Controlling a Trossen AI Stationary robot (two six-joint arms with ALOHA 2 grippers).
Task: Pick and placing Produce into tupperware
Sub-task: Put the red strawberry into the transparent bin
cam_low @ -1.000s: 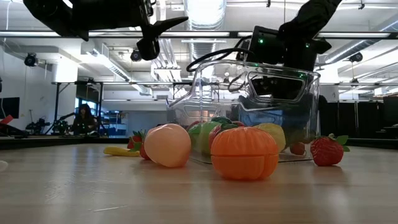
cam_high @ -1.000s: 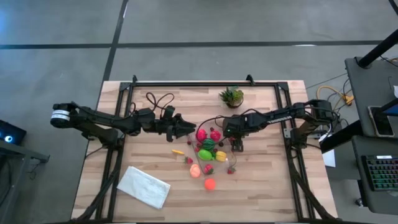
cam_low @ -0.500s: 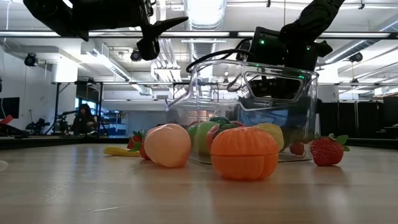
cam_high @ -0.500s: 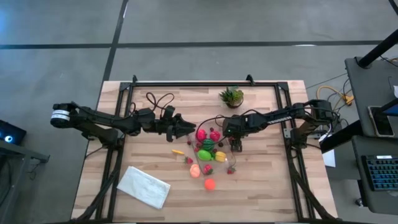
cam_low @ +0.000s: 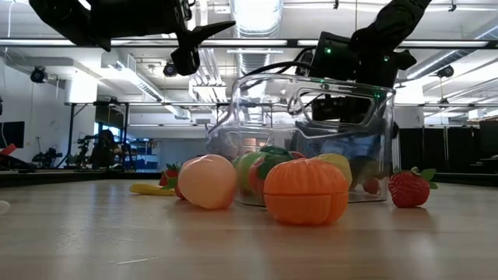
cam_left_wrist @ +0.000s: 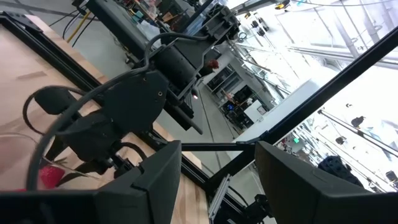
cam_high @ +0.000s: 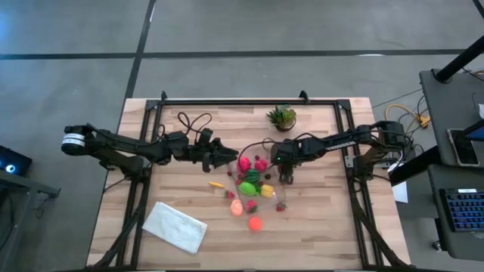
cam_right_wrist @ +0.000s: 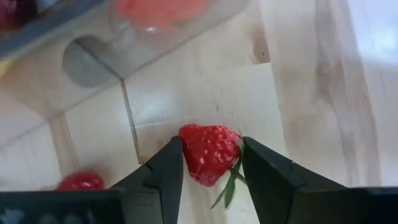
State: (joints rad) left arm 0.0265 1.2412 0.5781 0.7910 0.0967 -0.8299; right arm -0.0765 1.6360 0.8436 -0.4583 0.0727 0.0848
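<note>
Right end effector (cam_right_wrist: 208, 168) pinching a strawberry (cam_right_wrist: 208, 152)
The clear tupperware (cam_low: 311, 140) sits on the table (cam_high: 189, 189) just beyond it, produce inside; left end effector (cam_left_wrist: 217, 174) hangs spread, well apart.

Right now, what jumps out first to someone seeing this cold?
The bright pile of produce mid-table, heaped in and around the clear tupperware, with an orange fruit and a peach-pink one nearest the low camera. Beside it, the right gripper has its fingers closed on a small strawberry; the left gripper hangs open left of the pile.
</note>
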